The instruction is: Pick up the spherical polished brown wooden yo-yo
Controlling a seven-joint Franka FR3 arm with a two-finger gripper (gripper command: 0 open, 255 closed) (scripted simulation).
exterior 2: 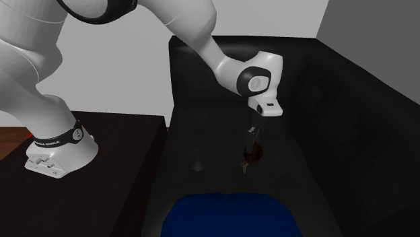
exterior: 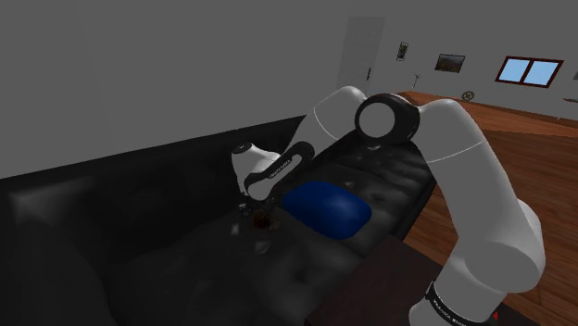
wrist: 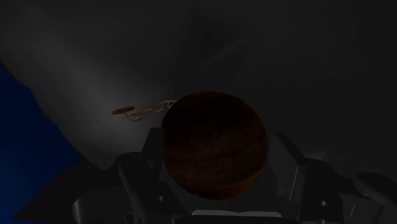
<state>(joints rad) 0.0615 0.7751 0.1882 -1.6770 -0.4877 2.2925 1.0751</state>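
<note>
Black fingers (wrist: 151, 153) of the gripper (wrist: 217, 135) rose closest to the wrist camera, standing apart with the brown wooden yo-yo (wrist: 214, 147) between them. One finger sat right at the ball's edge and a thin dark sliver showed at the other, so the jaws read as spread around the ball rather than clamped on it. Its pale string (wrist: 145, 111) trailed loose on the dark surface just beyond the ball. In the second exterior view the gripper (exterior 2: 254, 138) pointed straight down over the yo-yo (exterior 2: 254, 153), which appeared to lie on the seat of the black sofa (exterior 2: 323, 134), near the blue cushion (exterior 2: 229, 215) but not touching it. The shoulder view agreed: the white arm (exterior: 463, 157) reached from its stand (exterior: 380, 278) across the sofa, and the gripper (exterior: 255, 206) was low over the small brown ball (exterior: 262, 219), just beside the cushion (exterior: 326, 208). By this reading the approach and the descent were done — the hand was lined up and down at grasp height. What remained, as far as could be judged, was the squeeze itself and then the lift off the seat. A round polished ball would probably need a centred pinch, or it might roll out sideways.
</note>
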